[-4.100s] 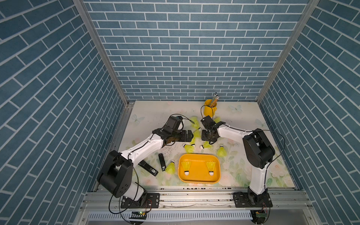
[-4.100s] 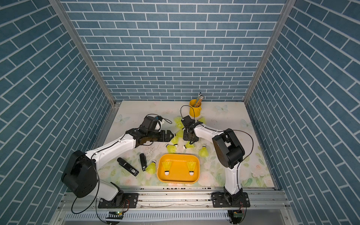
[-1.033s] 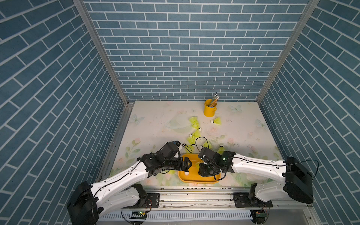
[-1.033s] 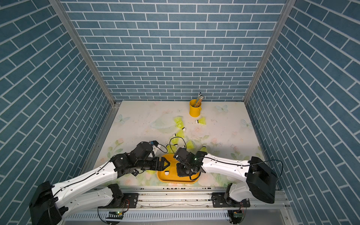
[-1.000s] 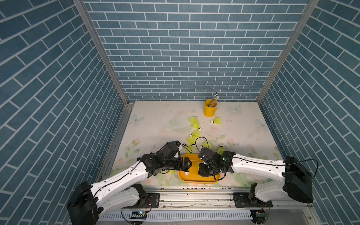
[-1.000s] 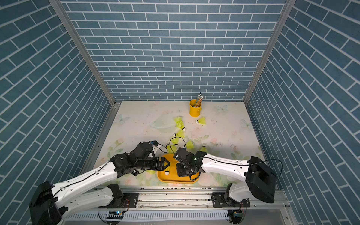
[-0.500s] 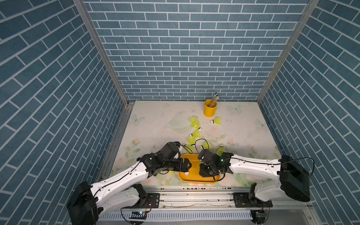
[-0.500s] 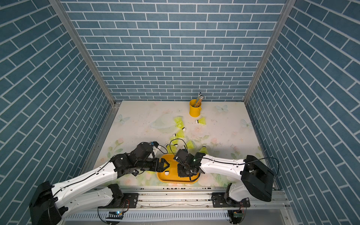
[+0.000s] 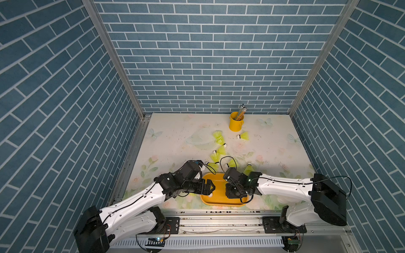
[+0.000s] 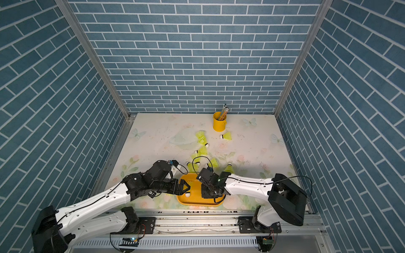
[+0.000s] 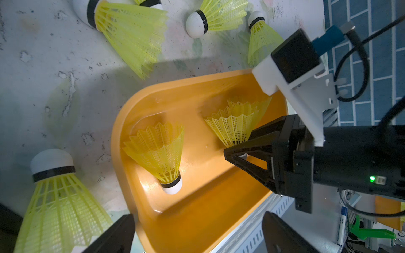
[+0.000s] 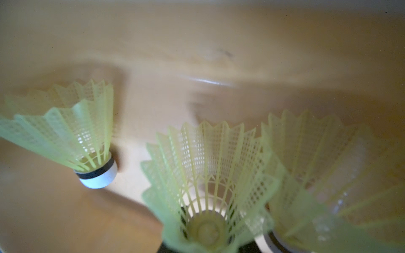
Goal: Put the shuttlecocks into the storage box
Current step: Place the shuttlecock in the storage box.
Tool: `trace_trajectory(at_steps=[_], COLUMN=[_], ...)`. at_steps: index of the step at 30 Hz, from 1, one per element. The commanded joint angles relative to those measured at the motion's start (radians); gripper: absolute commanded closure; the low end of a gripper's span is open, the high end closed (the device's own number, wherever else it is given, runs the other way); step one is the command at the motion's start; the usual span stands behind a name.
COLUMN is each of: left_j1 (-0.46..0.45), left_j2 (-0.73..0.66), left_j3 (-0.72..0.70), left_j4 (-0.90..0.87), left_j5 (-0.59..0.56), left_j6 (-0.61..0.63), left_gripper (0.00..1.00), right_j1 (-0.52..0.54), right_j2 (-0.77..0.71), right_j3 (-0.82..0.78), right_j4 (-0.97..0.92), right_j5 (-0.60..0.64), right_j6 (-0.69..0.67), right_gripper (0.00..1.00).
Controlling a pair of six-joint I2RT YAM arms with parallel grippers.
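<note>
Orange box [image 9: 219, 202] now sits under both arms; seconds ago they were out among the loose shuttles [image 9: 219, 135]. Your right gripper [image 11: 236, 154] pinches a shuttle [image 12: 208, 170] by its cork, lowered inside the box beside another and not yet let go. Your left gripper [image 9: 210, 187] hangs spread wide and empty over the box's left end. The box held two; this one makes three. Several lie out on the table [image 9: 175, 142], so more trips remain.
</note>
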State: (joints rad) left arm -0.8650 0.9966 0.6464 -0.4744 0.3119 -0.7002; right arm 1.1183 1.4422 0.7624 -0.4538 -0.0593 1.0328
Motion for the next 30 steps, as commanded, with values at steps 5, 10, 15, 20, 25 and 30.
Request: trace_trajectory(at_steps=[5,10,15,20,25,30], left_j1=[-0.005,-0.006,-0.006,-0.006,-0.006,-0.006], left_j2=[0.002,-0.003,0.0,0.004,0.007,0.008], left_j3=[0.021,0.021,0.019,0.022,0.022,0.022], left_j4=[-0.017,-0.017,-0.012,-0.007,-0.007,-0.007], left_j5=[-0.005,-0.008,-0.008,-0.008,-0.008,-0.012], left_j6=[0.018,0.015,0.014,0.013,0.013,0.013], left_gripper=[0.03,0.03,0.03,0.03,0.03,0.03], right_j1=[-0.016,-0.024,-0.028,-0.028,-0.028,-0.028], right_j2=[0.01,0.011,0.003,-0.009,-0.023,-0.04], right_j3=[-0.021,-0.024,-0.023,-0.023,-0.023,-0.022], right_j4=[0.021,0.032,0.033,0.027,0.015,0.003], right_j5=[0.007,-0.007,-0.01,-0.011,-0.011,-0.011], right_j6=[0.034,0.032,0.032,0.033,0.032,0.03], right_gripper=[0.72,0.65,0.6,0.57,0.56,0.51])
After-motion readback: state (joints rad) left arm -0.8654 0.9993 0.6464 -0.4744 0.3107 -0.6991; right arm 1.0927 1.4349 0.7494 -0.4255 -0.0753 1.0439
